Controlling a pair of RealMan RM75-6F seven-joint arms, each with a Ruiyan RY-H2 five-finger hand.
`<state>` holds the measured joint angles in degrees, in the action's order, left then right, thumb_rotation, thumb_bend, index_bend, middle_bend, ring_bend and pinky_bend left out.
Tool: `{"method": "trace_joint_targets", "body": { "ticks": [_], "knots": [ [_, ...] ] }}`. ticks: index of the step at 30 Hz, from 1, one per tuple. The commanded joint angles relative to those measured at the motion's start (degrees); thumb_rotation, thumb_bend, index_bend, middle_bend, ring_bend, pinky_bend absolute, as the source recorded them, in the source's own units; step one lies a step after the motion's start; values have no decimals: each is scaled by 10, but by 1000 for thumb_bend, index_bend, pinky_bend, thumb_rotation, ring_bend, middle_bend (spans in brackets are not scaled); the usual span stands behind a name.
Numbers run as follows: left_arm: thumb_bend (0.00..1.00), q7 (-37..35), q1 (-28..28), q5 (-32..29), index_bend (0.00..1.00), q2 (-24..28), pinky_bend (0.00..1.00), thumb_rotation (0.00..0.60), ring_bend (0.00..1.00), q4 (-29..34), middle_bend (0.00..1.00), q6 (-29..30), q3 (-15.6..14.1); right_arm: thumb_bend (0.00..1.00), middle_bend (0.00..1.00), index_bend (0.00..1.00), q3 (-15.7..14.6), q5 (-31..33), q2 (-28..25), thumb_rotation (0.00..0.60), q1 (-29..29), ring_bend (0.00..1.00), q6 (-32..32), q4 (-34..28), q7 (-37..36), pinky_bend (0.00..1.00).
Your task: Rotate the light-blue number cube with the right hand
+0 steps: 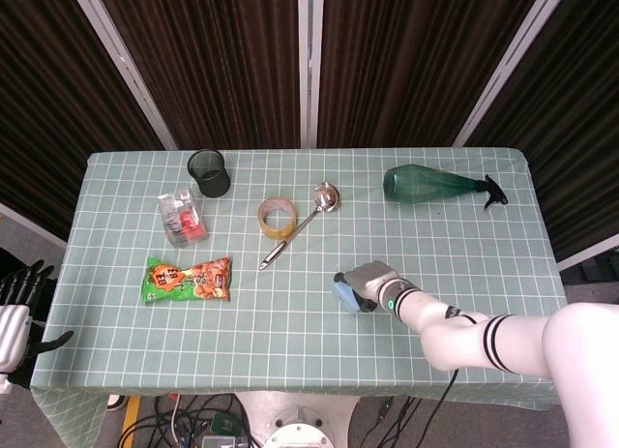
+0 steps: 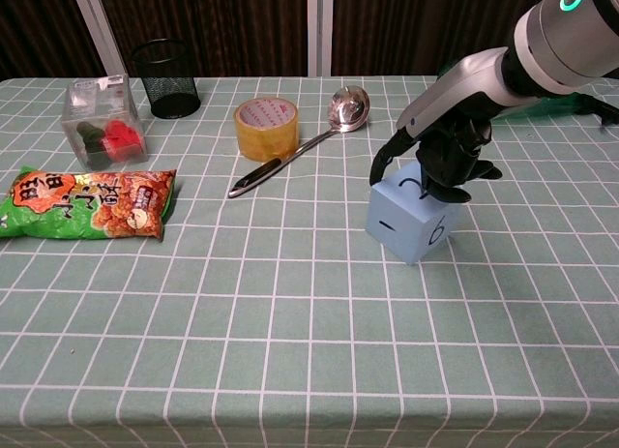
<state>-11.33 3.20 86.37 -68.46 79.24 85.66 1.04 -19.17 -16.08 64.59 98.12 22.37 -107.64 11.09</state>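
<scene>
My right hand [image 2: 440,158] sits on top of the light-blue cube [image 2: 409,222], fingers curled over its top and far side, gripping it. The cube stands on the checked tablecloth [image 2: 290,351], one corner turned toward me, right of the ladle [image 2: 309,138] and tape roll [image 2: 266,127]. My left hand [image 1: 17,317] hangs off the table's left edge, fingers apart, holding nothing.

Glossy white shell on the right arm [image 1: 464,334], couple of black bands round the forearm, small green ring light near the wrist. Right hand [image 2: 447,150]: silver-grey back, black fingers [image 2: 462,177]. Left hand [image 1: 14,313] down at the frame edge, same deal, white body with dark fingers.
</scene>
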Motion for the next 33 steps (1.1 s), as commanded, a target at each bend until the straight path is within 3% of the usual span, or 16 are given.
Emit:
{"method": "trace_joint_targets", "body": {
  "ticks": [1,12,25,33],
  "knots": [
    [0,1,0,1,63,0,0,600,0,1,0,1,0,1000,918,158,-3,-8,-3,600,2,800,0,-5,-6,681],
    [0,2,0,1,63,3,0,600,0,5,0,1,1,1000,918,322,-23,-35,-10,600,8,800,-9,-13,-24,681],
    [0,4,0,3,63,5,0,600,0,7,0,3,1,1000,918,339,-45,-57,-10,600,27,800,9,-44,-32,681],
    [0,7,0,3,63,5,0,600,0,8,0,4,2,1000,918,160,-18,-107,-44,600,-28,800,90,-81,-56,681]
  ]
}}
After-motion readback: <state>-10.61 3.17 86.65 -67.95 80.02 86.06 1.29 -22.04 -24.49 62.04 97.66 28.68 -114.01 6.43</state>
